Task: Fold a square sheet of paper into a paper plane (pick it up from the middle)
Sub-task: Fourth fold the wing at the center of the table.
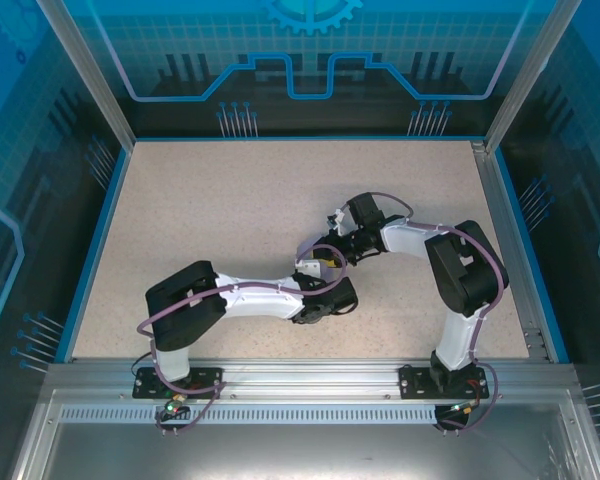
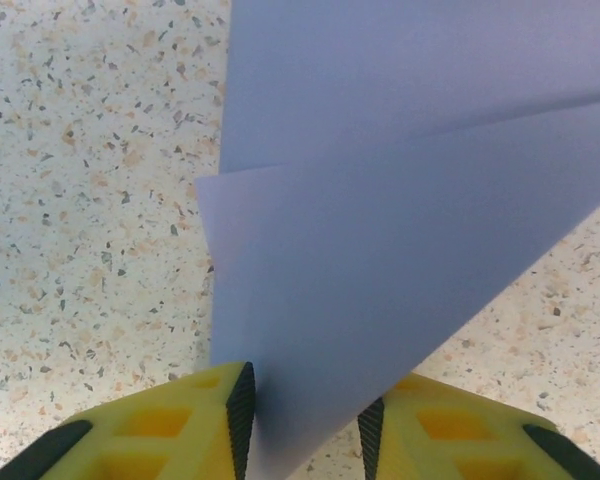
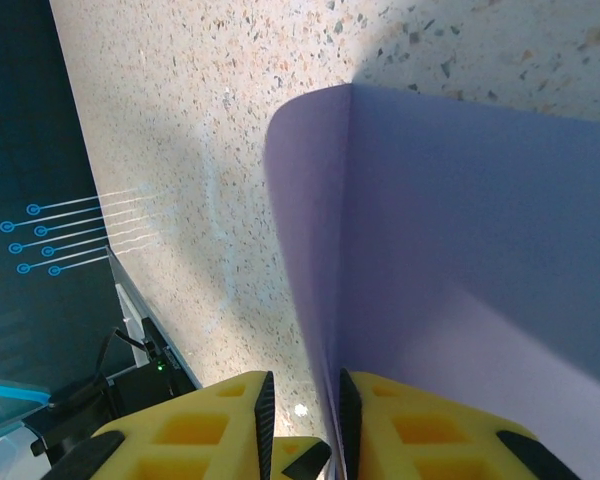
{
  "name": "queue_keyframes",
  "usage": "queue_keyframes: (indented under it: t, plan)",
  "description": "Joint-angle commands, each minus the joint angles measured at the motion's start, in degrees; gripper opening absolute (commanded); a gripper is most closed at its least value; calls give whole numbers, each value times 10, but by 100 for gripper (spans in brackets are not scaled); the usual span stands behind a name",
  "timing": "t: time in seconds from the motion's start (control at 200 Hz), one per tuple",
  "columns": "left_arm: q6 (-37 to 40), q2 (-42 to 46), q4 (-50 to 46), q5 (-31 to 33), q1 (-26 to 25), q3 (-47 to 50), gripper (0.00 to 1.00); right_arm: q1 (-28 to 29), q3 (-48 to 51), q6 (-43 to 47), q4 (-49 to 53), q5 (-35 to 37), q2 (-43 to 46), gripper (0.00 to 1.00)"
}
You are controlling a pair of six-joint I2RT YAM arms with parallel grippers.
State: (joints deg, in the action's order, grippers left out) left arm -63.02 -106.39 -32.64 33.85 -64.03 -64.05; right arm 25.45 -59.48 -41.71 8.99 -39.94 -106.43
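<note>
Two arms, one sheet of paper (image 2: 400, 260) between them. The left arm (image 1: 250, 298) and the right arm (image 1: 460, 270) both reach in toward mid-table, and from above their two grippers sit close together, with just a sliver of lavender showing between them.

Down at the left gripper (image 2: 305, 400) there are two yellow fingers (image 2: 160, 425) and two black pads (image 2: 242, 400), standing a fair way apart. The paper runs into the slot between them and fans out ahead of the fingertips. Two layers show, one lapped over the other. It lies by the pad on the left of the wrist view, and speckled table (image 2: 80, 200) peeks through between it and the other pad. That's a loose, open stance, nothing pinched.

Over to the right gripper (image 3: 305, 405): again two yellow fingers, but the gap here is narrow. One edge of the paper drops into that slot, hard by the pad on the right of the view. The sheet rises ahead and to the right of the fingers, curled over at its far edge. Clamped, or merely beside the pad? Cannot tell from here.
</note>
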Motion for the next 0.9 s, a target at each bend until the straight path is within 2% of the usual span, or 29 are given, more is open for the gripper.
queue_keyframes:
  t: [0.0,0.305,0.585,0.78,0.895]
  plan:
    - [-5,-14,-11,16,-4,-16,35,-6,-11,-1,12,-15,-1,26]
    - [-7,-13,-12,20,-3,-13,34,-6,-10,0,12,-14,-2,26]
    - [4,1,10,18,3,8,25,-9,-7,3,17,-10,4,26]
    - [46,32,63,15,6,44,18,-20,-3,12,30,-3,21,29]
    - [85,59,128,-15,18,82,14,-38,14,17,38,12,53,33]
